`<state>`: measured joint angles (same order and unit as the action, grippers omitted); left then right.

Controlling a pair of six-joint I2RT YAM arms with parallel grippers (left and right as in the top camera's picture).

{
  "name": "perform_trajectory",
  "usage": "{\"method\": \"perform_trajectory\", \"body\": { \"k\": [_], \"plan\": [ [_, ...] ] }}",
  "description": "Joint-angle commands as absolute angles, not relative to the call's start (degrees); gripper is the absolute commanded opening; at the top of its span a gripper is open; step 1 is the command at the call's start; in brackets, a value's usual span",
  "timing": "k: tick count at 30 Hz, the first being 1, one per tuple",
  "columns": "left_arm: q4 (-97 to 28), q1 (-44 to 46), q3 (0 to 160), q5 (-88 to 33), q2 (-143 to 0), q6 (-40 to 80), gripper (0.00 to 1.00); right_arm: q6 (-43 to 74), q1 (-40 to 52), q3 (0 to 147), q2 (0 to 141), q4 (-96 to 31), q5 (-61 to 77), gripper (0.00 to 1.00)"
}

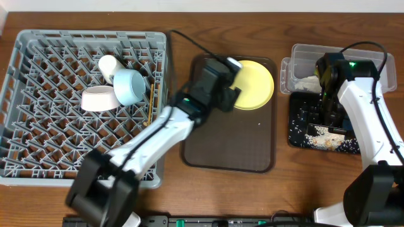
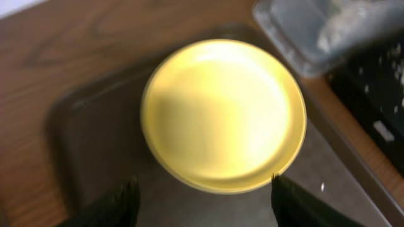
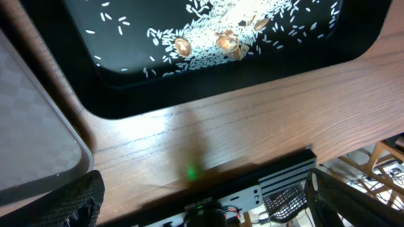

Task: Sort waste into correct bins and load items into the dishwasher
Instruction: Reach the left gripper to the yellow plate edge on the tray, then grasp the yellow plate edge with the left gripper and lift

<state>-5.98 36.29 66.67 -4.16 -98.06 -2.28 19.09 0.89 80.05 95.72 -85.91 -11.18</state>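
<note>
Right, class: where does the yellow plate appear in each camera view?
Overhead: the yellow plate lies at the top right of the brown tray.
Left wrist: the plate fills the centre.
Right wrist: not in it.
Shared landmark: the black tray scattered with rice, in all three views.

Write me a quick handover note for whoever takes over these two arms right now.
Left gripper: open, fingers above the round yellow plate, not closed on it. The plate lies on the brown tray.
Right gripper: open, empty, over the black tray of rice scraps, beside the clear plastic container.
Done: white cup, light blue bowl and pale bowl sit in the grey dish rack.
Left: yellow plate into the rack.
</note>
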Motion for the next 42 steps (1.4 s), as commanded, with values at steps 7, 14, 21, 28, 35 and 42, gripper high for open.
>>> {"method": "perform_trajectory", "body": {
  "k": [7,14,21,28,35,42],
  "plan": [
    [3.1,42.0,67.5,-4.1,-107.9,-8.1,0.68,19.7,0.2,80.2,95.8,-86.0,-11.6,0.99],
    [5.5,44.1,67.5,-4.1,-113.2,-8.1,0.68,19.7,0.2,80.2,95.8,-86.0,-11.6,0.99],
    [3.5,44.1,67.5,-4.1,-116.9,-8.1,0.68,19.7,0.2,80.2,95.8,-86.0,-11.6,0.99],
    [-4.7,44.1,67.5,-4.1,-117.1,-8.1,0.49,19.7,0.2,80.2,95.8,-86.0,-11.6,0.99],
    [-16.2,44.1,67.5,-4.1,-117.1,-6.3,0.29,19.6,0.2,80.2,95.8,-85.6,-11.6,0.99],
    [-20.4,44.1,67.5,-4.1,-116.6,-2.0,0.23,19.6,0.2,80.2,95.8,-85.5,-11.6,0.99]
  ]
}}
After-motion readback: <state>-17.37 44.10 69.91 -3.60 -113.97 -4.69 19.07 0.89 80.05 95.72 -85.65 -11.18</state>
